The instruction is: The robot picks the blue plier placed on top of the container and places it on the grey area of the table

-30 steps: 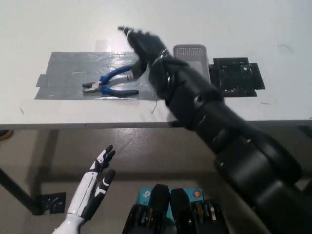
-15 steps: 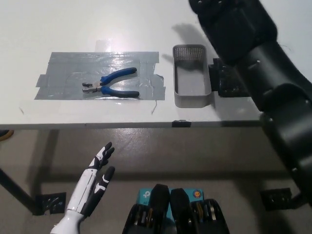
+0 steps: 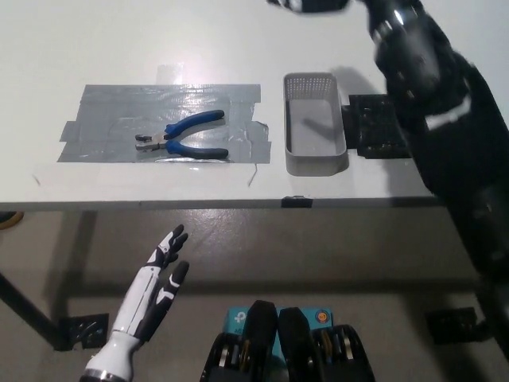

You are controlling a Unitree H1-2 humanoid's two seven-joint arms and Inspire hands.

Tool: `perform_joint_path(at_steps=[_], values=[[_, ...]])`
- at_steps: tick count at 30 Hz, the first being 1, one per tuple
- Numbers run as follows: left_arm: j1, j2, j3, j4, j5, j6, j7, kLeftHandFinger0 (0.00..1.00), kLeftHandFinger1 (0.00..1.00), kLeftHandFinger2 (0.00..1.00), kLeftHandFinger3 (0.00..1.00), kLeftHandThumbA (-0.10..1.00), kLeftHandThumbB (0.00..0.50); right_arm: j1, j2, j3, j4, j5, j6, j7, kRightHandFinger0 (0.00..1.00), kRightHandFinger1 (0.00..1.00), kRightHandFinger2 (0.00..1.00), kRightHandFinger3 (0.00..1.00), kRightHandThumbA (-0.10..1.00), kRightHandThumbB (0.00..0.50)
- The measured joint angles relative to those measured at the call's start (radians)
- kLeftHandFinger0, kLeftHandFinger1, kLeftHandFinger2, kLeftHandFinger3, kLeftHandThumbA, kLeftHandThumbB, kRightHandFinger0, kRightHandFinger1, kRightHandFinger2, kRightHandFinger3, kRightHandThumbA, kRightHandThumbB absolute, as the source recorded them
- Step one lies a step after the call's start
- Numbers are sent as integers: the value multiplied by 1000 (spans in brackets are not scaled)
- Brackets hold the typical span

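1. The plier lies on the grey area in the upper left of the frame, flat, with its dark jaws pointing left and its two blue handles spread toward the right.
2. The grey area is a patch of shiny tape strips stuck to the white table; the plier sits near the middle of the patch, its lower handle close to the front edge.
3. The container, a grey mesh-walled tray, stands just right of the grey area at the centre of the frame; nothing shows inside it but a shadow.
4. A black mat lies touching or just beside the container's right side; the black arm covers part of it.
5. The right arm runs up the right side of the frame from the lower right corner to the top edge.
6. The right hand is cut off by the top edge at upper centre; only a blurred sliver shows, so I cannot tell how its fingers stand. It is well apart from the plier.
7. The left hand rests at the lower left, below the table's front edge, with nothing in it and its fingers apart, pointing up and to the right.
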Motion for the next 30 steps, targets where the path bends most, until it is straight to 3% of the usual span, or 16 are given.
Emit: perform_joint_path(at_steps=[4, 6, 12, 17, 18, 20, 25, 27, 30], values=[[-28, -1, 0, 20, -2, 0, 0, 1000, 1000, 1000, 1000, 1000, 209, 146, -35, -20, -131, 16, 23, 11, 1000, 1000, 1000, 1000, 1000, 348], [-40, -1, 1, 27, -2, 0, 0, 1000, 1000, 1000, 1000, 1000, 203, 206, -52, -29, -183, 25, 34, 16, 1000, 1000, 1000, 1000, 1000, 316], [-68, -2, 2, 54, -3, 0, 0, 1000, 1000, 1000, 1000, 1000, 175, 383, -101, -74, -368, 64, 60, 26, 1000, 1000, 1000, 1000, 1000, 346], [-70, -3, 5, 68, -7, 0, 0, 1000, 1000, 1000, 1000, 1000, 181, 539, -103, -101, -541, 100, 69, 26, 1000, 1000, 1000, 1000, 1000, 295], [-70, -3, 7, 70, -9, 0, 0, 1000, 1000, 1000, 1000, 1000, 178, 579, -97, -104, -580, 106, 69, 25, 1000, 1000, 1000, 1000, 1000, 248], [-70, -5, 13, 71, -15, 0, 0, 1000, 1000, 1000, 1000, 1000, 162, 671, -80, -114, -659, 124, 60, 22, 1000, 1000, 1000, 1000, 1000, 199], [-68, -11, 57, 71, -39, -2, 1, 1000, 1000, 1000, 1000, 1000, 177, 902, 37, -161, -714, 194, -29, -5, 1000, 1000, 1000, 1000, 1000, 196], [-64, -14, 65, 68, -45, -3, 2, 1000, 1000, 1000, 1000, 1000, 159, 949, 71, -176, -667, 209, -61, -15, 1000, 1000, 1000, 1000, 1000, 200], [-54, -19, 75, 52, -57, -3, 3, 1000, 1000, 1000, 1000, 1000, 145, 983, 109, -202, -560, 238, -106, -24, 1000, 1000, 1000, 1000, 973, 167]])
